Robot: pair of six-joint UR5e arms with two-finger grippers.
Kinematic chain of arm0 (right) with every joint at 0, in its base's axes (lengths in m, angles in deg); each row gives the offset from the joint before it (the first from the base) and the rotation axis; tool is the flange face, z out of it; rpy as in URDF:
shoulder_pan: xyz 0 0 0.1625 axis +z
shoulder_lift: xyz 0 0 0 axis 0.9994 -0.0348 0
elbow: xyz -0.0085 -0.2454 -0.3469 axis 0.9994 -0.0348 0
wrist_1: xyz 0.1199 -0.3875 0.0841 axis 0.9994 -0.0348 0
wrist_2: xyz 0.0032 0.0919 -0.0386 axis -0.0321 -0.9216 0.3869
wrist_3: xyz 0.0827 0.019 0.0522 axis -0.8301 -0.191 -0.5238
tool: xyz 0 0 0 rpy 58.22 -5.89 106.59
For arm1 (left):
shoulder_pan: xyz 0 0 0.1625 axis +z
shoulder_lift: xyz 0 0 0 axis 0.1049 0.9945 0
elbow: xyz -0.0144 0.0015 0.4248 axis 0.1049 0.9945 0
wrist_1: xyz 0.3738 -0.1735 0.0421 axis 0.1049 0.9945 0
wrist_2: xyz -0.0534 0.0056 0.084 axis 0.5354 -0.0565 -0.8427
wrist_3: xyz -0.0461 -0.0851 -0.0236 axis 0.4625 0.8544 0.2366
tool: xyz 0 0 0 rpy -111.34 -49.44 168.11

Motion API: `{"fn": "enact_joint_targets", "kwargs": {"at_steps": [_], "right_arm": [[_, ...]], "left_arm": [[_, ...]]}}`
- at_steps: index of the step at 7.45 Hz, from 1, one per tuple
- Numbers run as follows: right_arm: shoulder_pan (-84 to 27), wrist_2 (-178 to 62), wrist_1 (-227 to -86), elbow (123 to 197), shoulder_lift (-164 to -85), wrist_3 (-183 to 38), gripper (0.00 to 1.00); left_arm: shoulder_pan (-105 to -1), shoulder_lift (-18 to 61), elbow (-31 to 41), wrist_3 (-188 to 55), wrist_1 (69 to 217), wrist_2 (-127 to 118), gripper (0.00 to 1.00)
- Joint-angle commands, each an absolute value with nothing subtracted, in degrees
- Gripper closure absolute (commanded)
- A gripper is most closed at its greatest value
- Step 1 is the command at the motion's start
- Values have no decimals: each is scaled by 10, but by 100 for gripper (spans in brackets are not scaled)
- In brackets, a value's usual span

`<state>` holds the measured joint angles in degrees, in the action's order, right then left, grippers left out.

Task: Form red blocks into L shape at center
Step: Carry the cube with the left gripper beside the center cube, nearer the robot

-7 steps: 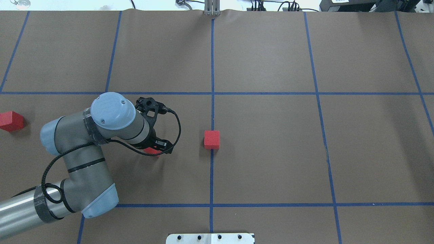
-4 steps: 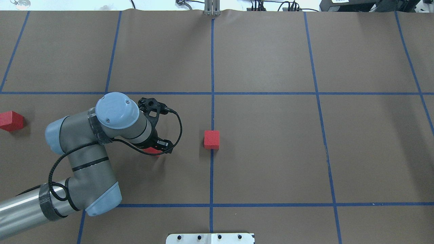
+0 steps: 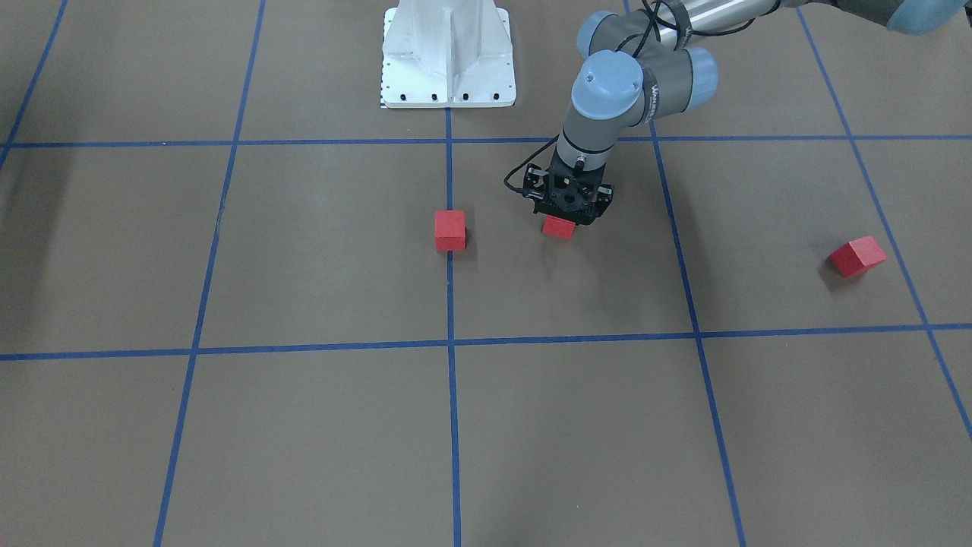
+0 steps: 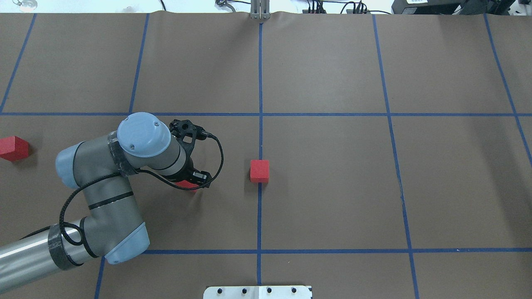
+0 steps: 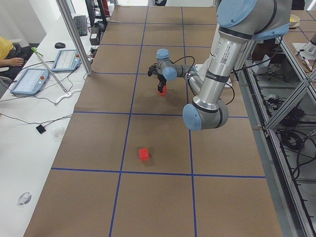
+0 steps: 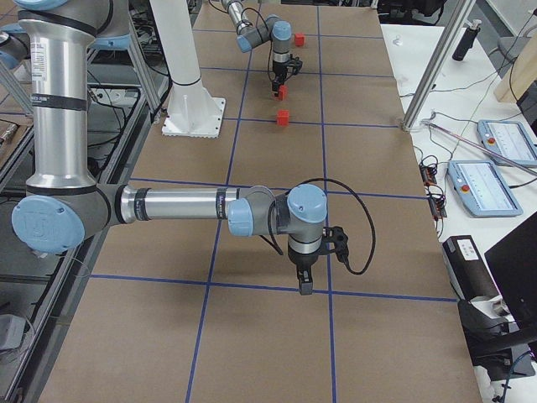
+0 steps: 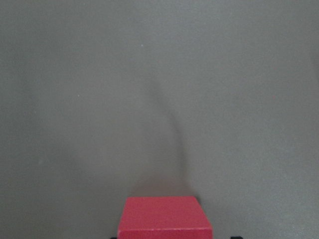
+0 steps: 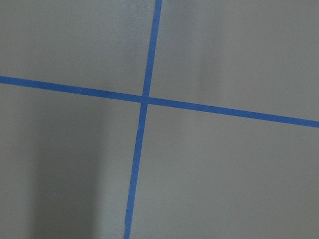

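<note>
My left gripper [image 3: 564,218] is open around a red block [image 3: 559,226], just left of the center in the overhead view [image 4: 186,184]. The left wrist view shows this block [image 7: 165,217] between the fingertips, resting on the brown table top. A second red block [image 4: 259,171] sits on the blue tape line [image 4: 259,216] at the center. A third red block [image 4: 13,148] lies far to the left, turned at an angle. My right gripper [image 6: 303,285] shows only in the exterior right view, over a tape crossing, and it is open.
The white robot base plate [image 3: 448,61] stands at the near table edge behind the center. The right arm [image 6: 176,206] stretches low over the table's right end. Desks with tablets [image 5: 29,79] line the far side.
My left arm moved a little with its open gripper around the red block, then held still. The three blocks have not moved.
</note>
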<state>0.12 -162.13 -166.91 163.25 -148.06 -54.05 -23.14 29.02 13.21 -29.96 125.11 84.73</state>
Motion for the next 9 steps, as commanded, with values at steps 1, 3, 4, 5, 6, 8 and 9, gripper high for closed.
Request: {"fn": "enact_joint_targets", "kwargs": {"at_steps": [1,3,4,5,6,8,9], "right_arm": [[1,-1621,-1669,1632,-1480,-540,1],[1,-1621,-1669,1631,-1477,-540,1],[1,-1621,-1669,1630,-1475,-540,1],[1,-1621,-1669,1630,-1475,-540,1],[1,-1621,-1669,1630,-1474,-540,1],[1,-1621,-1669,1630,-1474,-540,1],[1,-1621,-1669,1630,-1474,-540,1]], "left_arm": [[-234,290,132,-300,1250,847,21],[-237,290,132,-299,1250,847,41],[-238,290,132,-295,1250,847,53],[-242,291,133,-293,1250,848,64],[-253,297,133,-293,1249,849,69],[-274,332,133,-293,1208,876,69],[-279,372,133,-292,1151,876,69]]}}
